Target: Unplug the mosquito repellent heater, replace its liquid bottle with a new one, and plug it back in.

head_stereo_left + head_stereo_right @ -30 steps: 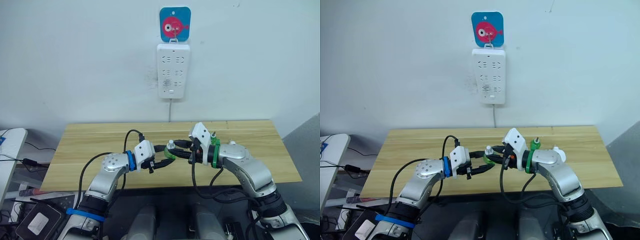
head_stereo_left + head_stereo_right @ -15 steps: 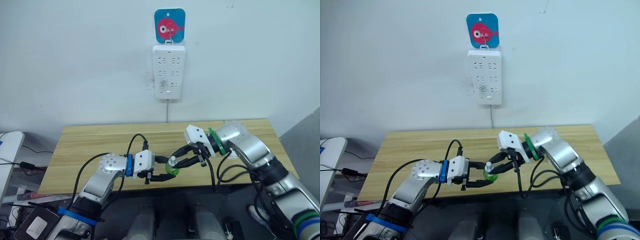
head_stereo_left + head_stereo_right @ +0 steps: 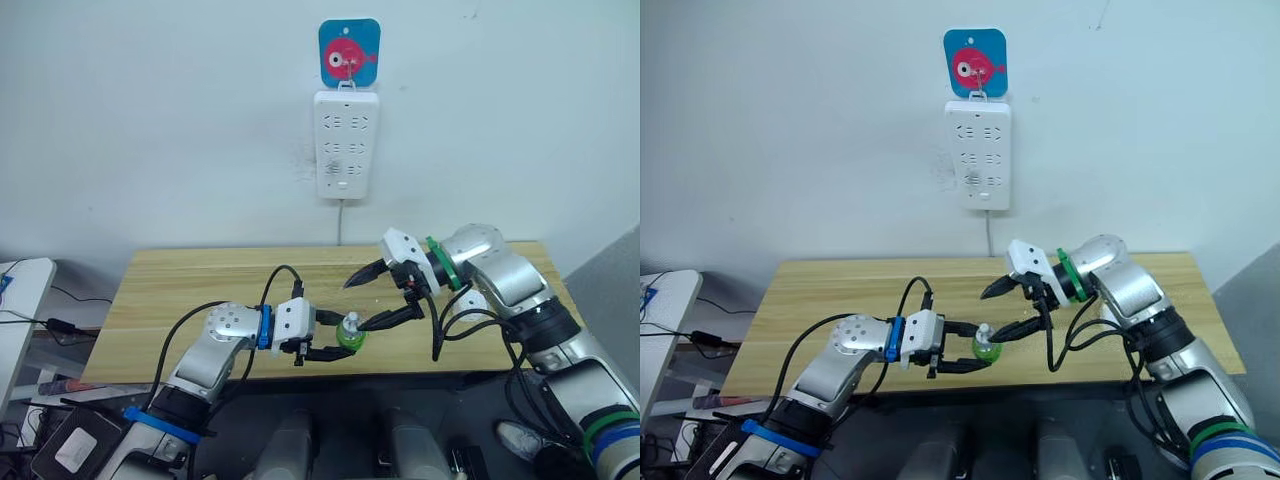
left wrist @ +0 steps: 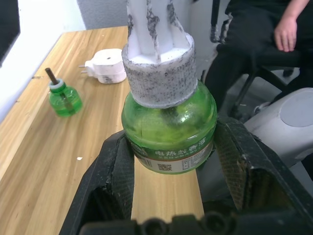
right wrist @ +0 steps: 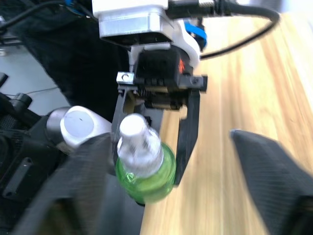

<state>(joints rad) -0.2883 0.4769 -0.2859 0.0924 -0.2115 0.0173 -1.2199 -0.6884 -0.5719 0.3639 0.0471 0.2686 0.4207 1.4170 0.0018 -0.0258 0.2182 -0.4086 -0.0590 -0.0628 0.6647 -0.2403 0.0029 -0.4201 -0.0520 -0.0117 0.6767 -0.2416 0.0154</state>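
We see the left gripper (image 3: pixel 335 336) closed on a green liquid bottle (image 3: pixel 349 335), its 2 black fingers (image 4: pixel 111 166) pressed against the bottle's round body from either side, at the front edge of the wooden table (image 3: pixel 180 290). The bottle wears a white ribbed cap (image 4: pixel 157 63) and carries a printed label on its belly.

The right gripper (image 3: pixel 384 295) hangs just beside the bottle with its fingers spread wide and nothing between them; 1 tip sits close to the cap, the other is lifted clear above it.

In the left wrist view, the mosquito repellent heater (image 4: pixel 105 66) lies on its side on the tabletop well behind the held bottle (its metal prongs stick out sideways). Near it stands a second green bottle (image 4: pixel 62 97), uncapped, with a dark wick rising from its neck. The held bottle blocks much of the table behind it.

On the wall above hangs a white power strip (image 3: pixel 346 142) under a blue hook plate with a red fish (image 3: pixel 349 52), its cord dropping toward the table. A person's hand (image 4: pixel 288 30) rests on a dark-clothed knee beyond the table's end.
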